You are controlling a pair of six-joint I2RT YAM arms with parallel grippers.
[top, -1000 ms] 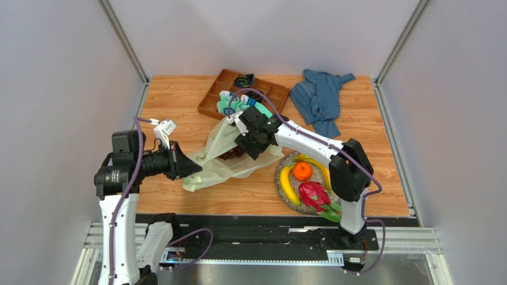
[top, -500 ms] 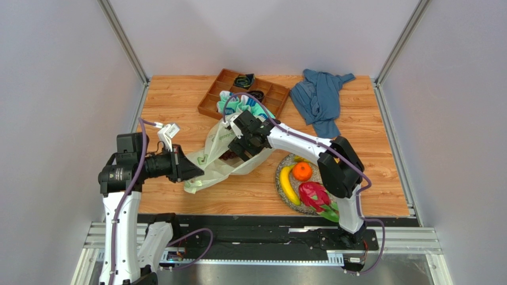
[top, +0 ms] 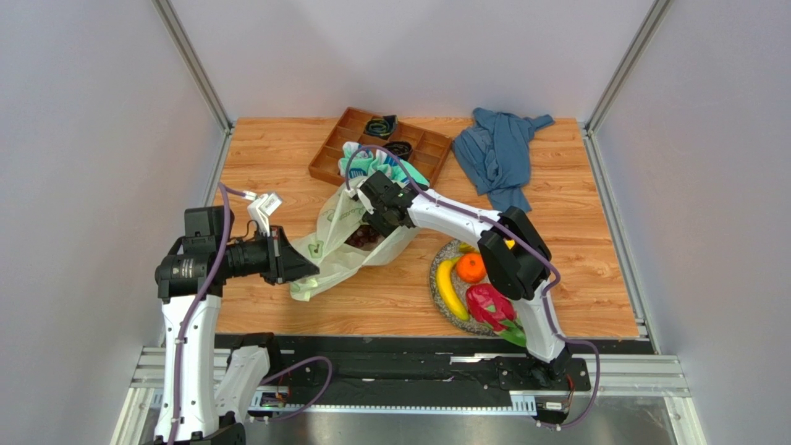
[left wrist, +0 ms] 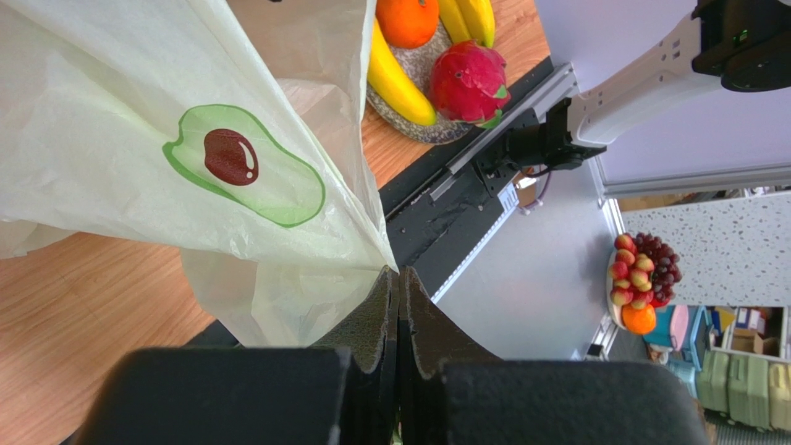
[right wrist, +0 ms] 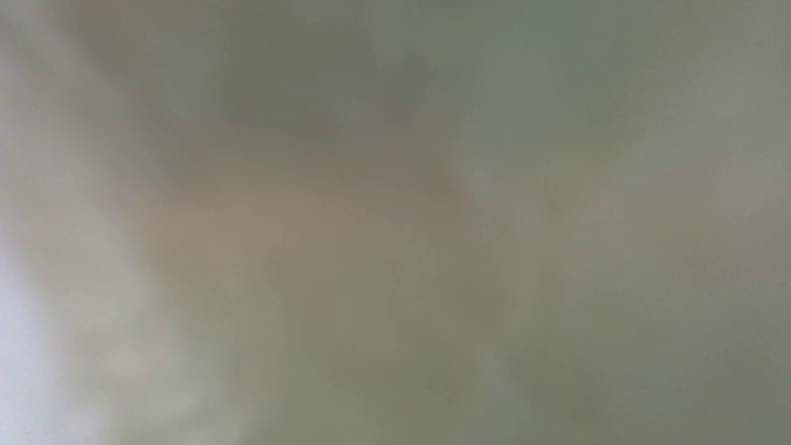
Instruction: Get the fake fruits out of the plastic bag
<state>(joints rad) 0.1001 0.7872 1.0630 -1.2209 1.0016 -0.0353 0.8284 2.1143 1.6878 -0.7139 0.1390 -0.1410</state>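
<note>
In the plastic bag [top: 336,248], mid-frame, dark grapes [top: 365,237] are seen. On the plate [top: 434,275], lower right, bananas [top: 448,289], an orange [top: 471,268] and a dragon fruit [top: 489,305] are laid. The bag's edge is pinched tight by the left gripper [left wrist: 397,280]. The right gripper [top: 373,221] is hidden in the bag mouth, so its jaws cannot be told.

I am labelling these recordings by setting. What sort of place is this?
Probably a robot test cell in a lab, not a home: a wooden table closed in by plain panel walls, robot arms bolted to a metal rail, and fake fruits as props.
</note>
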